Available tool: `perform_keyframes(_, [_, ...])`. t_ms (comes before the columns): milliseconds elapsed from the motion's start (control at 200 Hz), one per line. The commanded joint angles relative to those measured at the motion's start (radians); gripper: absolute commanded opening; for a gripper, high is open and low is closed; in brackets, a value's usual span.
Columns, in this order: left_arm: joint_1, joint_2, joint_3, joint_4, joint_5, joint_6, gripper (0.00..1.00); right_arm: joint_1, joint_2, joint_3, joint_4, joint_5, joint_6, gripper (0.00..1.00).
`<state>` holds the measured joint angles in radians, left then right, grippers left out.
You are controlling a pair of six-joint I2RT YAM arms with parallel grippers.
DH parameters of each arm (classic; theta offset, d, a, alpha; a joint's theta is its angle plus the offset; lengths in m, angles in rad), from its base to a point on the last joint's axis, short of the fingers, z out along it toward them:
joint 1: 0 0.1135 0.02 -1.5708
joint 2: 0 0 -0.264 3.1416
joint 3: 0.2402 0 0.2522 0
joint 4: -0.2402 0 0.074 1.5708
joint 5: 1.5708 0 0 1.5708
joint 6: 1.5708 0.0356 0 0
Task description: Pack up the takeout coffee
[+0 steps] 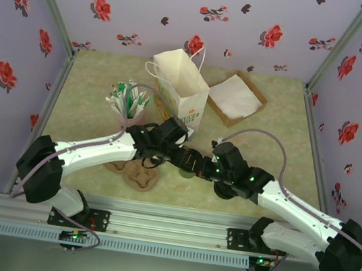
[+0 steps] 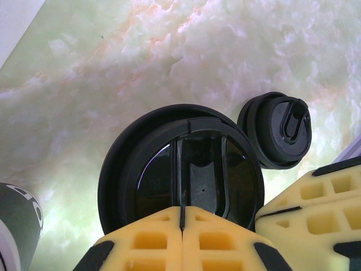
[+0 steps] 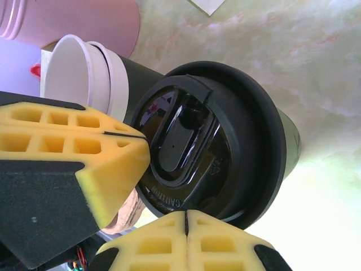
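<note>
Seating of lid on cup is judged in hand, left gripper and right gripper both closed at its edge; even downward press is needed.

— How do we hold our arms?
— Our white-and-black left arm and right arm bend inward, wrists close together.
— Our fingers?
— Our left yellow-foam gripper has its fingers pressed together; our right yellow-foam gripper too.

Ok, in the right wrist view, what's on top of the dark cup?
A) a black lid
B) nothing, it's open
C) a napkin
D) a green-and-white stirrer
A: a black lid with a raised sip tab covers the dark cup, just beyond the right gripper, whose yellow fingertips are pressed together.
</note>
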<state>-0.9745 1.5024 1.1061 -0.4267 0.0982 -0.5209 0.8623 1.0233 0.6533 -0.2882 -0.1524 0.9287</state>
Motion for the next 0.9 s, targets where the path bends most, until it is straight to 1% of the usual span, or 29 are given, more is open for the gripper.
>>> perform_keyframes(0, [0.01,0.013,0.015,-0.012,-0.002,-0.011,0.0,0.01,0.0,-0.016,0.014,0.033,0.022,0.02])
perform_keyframes(620, [0.011,0.017,0.015,-0.012,-0.001,-0.014,0.0,0.032,-0.049,-0.024,-0.001,0.051,0.03,0.02])
perform_keyframes(895, [0.011,0.02,0.02,-0.015,-0.001,-0.014,0.0,0.039,-0.042,-0.035,0.003,0.06,0.032,0.02])
